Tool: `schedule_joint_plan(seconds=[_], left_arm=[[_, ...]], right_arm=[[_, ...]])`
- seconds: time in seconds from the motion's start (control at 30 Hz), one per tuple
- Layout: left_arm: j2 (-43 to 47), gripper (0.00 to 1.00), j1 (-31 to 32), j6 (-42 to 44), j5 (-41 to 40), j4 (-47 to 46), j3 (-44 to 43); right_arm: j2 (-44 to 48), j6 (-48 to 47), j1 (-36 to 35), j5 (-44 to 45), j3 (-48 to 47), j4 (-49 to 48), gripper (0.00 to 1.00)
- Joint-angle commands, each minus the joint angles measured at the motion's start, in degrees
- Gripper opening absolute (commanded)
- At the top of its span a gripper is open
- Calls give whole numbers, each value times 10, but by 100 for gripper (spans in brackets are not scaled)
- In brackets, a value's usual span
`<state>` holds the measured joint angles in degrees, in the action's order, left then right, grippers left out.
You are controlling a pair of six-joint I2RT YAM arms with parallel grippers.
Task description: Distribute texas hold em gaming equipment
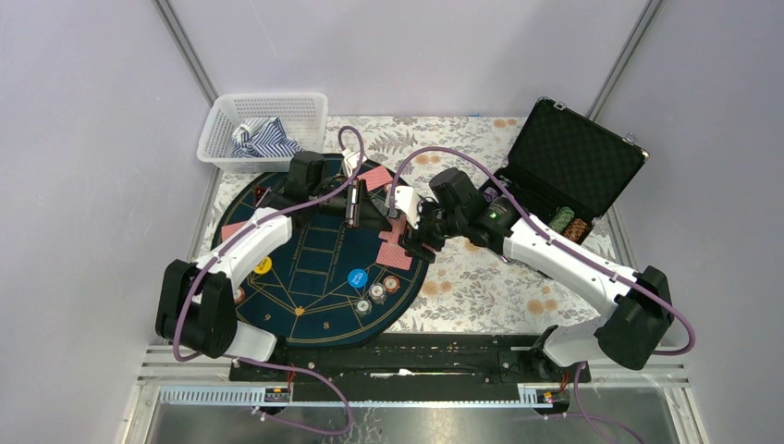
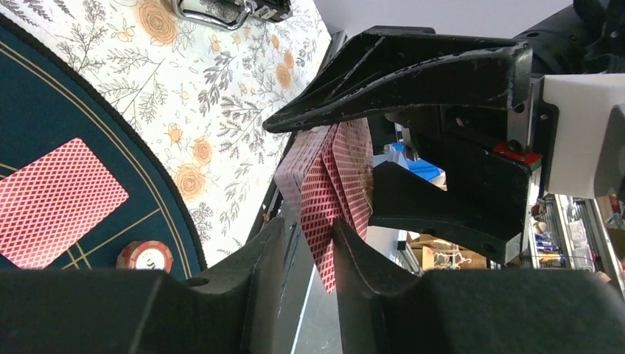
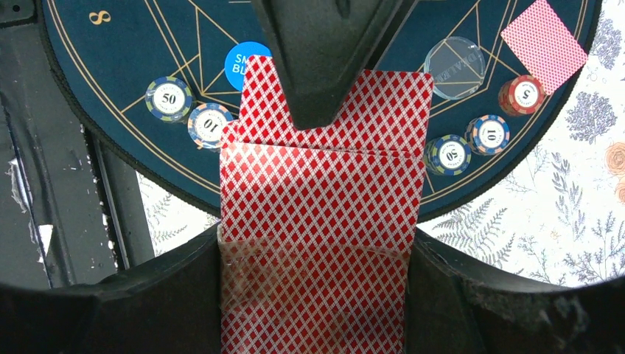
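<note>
My right gripper (image 1: pixel 408 239) is shut on a deck of red-backed playing cards (image 3: pixel 317 221) and holds it above the dark blue mat (image 3: pixel 110 66). My left gripper (image 2: pixel 311 225) meets it there. Its jaws stand narrowly apart around a corner of the fanned cards (image 2: pixel 328 192). One of its fingers (image 3: pixel 317 66) lies over the raised top card. Single cards (image 2: pixel 55 199) (image 3: pixel 544 43) lie on the mat. Chips (image 3: pixel 169 98) (image 3: pixel 488 134) (image 3: pixel 522 94), a blue disc (image 1: pixel 357 277), a clear disc (image 3: pixel 455 68) and a yellow disc (image 1: pixel 263 265) sit on the mat.
The open black case (image 1: pixel 573 166) with more chips (image 1: pixel 566 222) stands at the back right. A white basket (image 1: pixel 263 125) with a striped cloth is at the back left. A floral cloth (image 1: pixel 499 287) covers the table.
</note>
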<state>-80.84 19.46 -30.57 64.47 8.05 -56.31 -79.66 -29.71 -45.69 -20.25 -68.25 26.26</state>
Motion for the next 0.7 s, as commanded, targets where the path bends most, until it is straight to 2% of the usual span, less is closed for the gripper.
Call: schedule_joint_plan(seconds=[0.0, 0.1, 0.37, 0.53, 0.67], left_arm=[[-12, 26, 1, 24, -9, 12, -26], [-9, 13, -7, 15, 3, 6, -20], [10, 2, -39, 8, 13, 7, -4], [17, 0, -75, 10, 17, 17, 5], [41, 0, -124, -16, 12, -13, 37]], right_arm=[[7, -1, -5, -8, -29, -28, 17], [10, -1, -5, -3, -25, -30, 16], [15, -4, -5, 11, -18, -30, 16], [18, -6, -5, 20, -17, -27, 15], [23, -5, -4, 32, -15, -24, 15]])
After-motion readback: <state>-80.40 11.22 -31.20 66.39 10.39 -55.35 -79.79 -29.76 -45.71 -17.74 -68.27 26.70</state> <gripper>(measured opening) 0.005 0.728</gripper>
